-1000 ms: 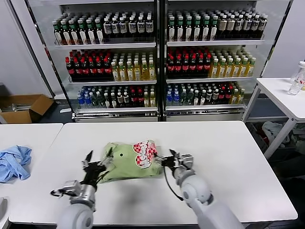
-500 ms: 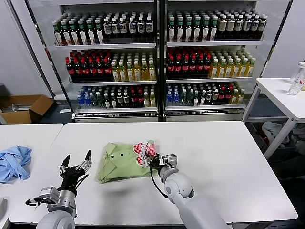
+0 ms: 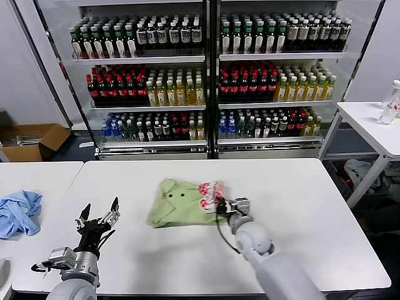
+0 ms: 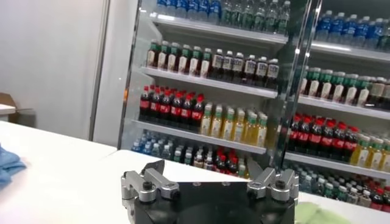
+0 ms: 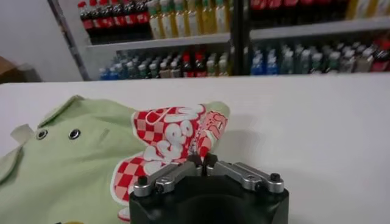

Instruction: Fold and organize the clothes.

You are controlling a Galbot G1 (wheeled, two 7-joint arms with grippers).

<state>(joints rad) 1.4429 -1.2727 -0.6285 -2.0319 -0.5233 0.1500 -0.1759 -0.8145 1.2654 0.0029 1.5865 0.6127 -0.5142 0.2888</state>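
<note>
Standing behind everything, a glass-door cooler [image 3: 206,75] full of bottles fills the back of the head view. In front of it is the white desk [image 3: 325,237], which carries the clothes. A second white desk [image 3: 37,175] is just beside it on the robot's left, and a crumpled light blue cloth [image 3: 17,212] lies there, well apart from the work. A cardboard box [image 3: 31,140] sits on the floor farther back on that side.

The clothes [image 3: 181,203], a light green shirt folded into a small bundle, lie near the middle of the desk, with dark buttons on the collar side and the red-and-white checkered print [image 3: 209,192] on the robot's right edge.

The right gripper [image 3: 226,206] is low on the desk at that right edge of the shirt. In the right wrist view its fingers [image 5: 183,170] are pressed together, pinching the printed fabric [image 5: 177,143].

The left gripper [image 3: 98,220] is raised above the desk on the robot's left, apart from the shirt, with its fingers [image 4: 143,182] spread and holding nothing.
</note>
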